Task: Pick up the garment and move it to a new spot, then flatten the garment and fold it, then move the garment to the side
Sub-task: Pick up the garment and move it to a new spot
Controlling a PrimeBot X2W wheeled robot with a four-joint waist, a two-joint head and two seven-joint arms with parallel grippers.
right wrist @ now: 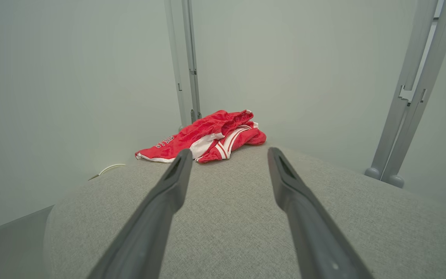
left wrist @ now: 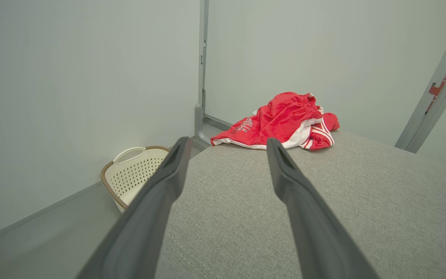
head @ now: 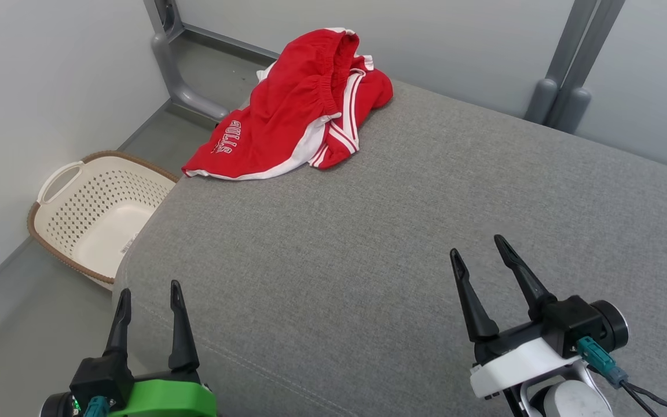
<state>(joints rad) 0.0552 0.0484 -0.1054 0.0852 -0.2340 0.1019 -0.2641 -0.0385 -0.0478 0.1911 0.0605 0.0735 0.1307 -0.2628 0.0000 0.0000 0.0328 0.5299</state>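
Up at the top centre of the head view, the red garment (head: 299,110) is lying crumpled in a heap, sitting at the far corner of the grey cushion (head: 368,249). Down at the lower left, the left gripper (head: 150,288) is hovering with its fingers spread apart and nothing between them. Over at the lower right, the right gripper (head: 477,245) is doing the same, fingers wide and empty. Both are sitting well apart from the cloth. It's looking soft, light and floppy, so it's probably going to sag and drape once lifted. The bunched elastic waistband (head: 327,87), riding high on the heap, is looking like the firmest place to pinch. The white-trimmed hem (head: 241,174), lying lower left of it, is offering a second hold.
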